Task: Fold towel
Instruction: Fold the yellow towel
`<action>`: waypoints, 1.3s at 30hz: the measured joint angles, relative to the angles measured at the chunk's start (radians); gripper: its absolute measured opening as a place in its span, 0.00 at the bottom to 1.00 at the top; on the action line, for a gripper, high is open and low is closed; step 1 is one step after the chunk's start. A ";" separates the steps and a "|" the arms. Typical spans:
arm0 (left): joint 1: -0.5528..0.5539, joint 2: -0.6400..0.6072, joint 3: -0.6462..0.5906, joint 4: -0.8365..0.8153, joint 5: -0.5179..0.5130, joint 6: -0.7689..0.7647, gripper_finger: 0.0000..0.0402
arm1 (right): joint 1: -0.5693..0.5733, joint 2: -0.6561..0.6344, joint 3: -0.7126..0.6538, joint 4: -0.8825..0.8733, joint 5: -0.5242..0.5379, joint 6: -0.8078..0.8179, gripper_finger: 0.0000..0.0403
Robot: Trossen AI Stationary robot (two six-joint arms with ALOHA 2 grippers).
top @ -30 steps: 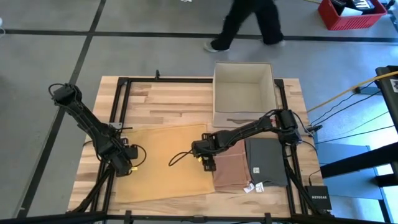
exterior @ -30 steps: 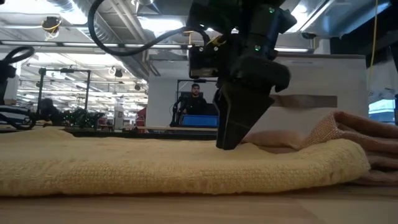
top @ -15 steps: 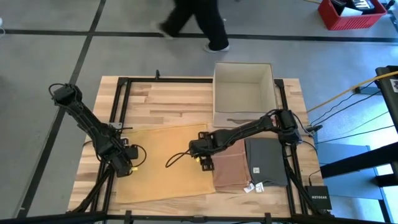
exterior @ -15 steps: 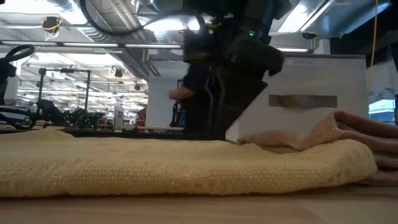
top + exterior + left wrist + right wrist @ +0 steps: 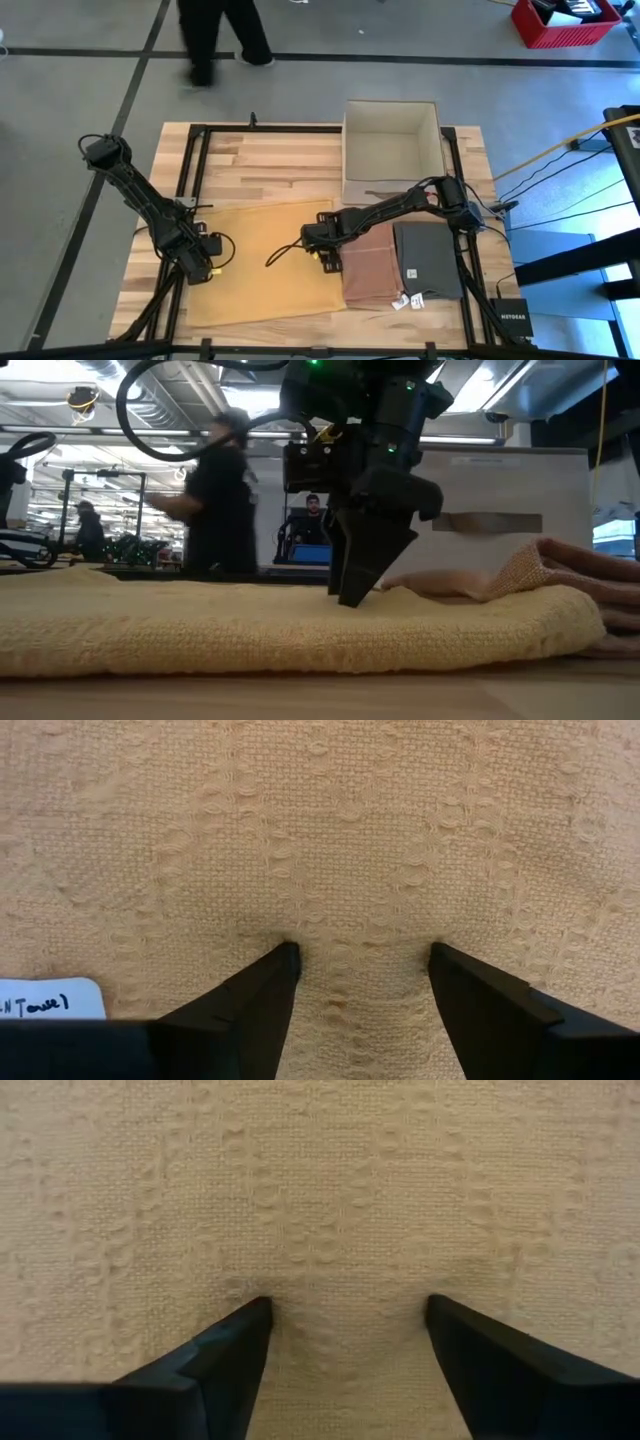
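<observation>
The yellow towel (image 5: 258, 262) lies flat on the wooden worktop (image 5: 270, 165), covering the left-centre portion toward the front edge. Its weave fills both wrist views.

The left gripper (image 5: 203, 268) stands at the towel's left edge, fingers spread apart, both tips pressed down on the cloth with fabric bare between them (image 5: 362, 960). A white label (image 5: 45, 998) with handwriting shows beside one finger in the left wrist view.

The right gripper (image 5: 320, 256) stands at the towel's right edge, likewise spread wide, tips bearing on the cloth (image 5: 348, 1312). In the low view it comes down from above and meets the towel's upper surface (image 5: 352, 592). Nothing is clamped by either gripper.

Just right of the yellow towel lies a folded brown towel (image 5: 372, 268), and beside that, toward the right edge, a folded grey towel (image 5: 428, 258). A white open box (image 5: 392, 150) sits at the back right of the worktop.

A person (image 5: 215, 35) in dark clothing is on the floor beyond the back edge.
</observation>
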 joint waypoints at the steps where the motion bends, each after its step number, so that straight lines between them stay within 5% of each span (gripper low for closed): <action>1: 0.000 0.000 0.000 -0.001 0.001 0.000 0.54 | 0.000 0.000 0.000 -0.003 0.000 0.001 0.65; 14: 0.000 0.002 0.000 0.004 0.021 -0.003 0.03 | -0.001 0.002 -0.003 -0.023 0.027 0.002 0.10; 20: -0.001 0.002 -0.001 0.004 0.010 -0.007 0.07 | -0.001 0.002 -0.004 -0.022 0.027 0.005 0.02; 24: -0.001 0.002 -0.002 0.009 0.005 0.014 0.14 | -0.001 0.002 -0.004 -0.016 0.041 0.022 0.11; 34: 0.003 -0.010 0.017 0.022 0.029 0.044 0.45 | -0.003 -0.052 0.002 -0.036 0.043 0.018 0.59; 39: 0.002 -0.048 0.086 -0.048 0.029 -0.013 0.50 | 0.000 -0.117 0.082 -0.115 0.033 -0.012 0.70</action>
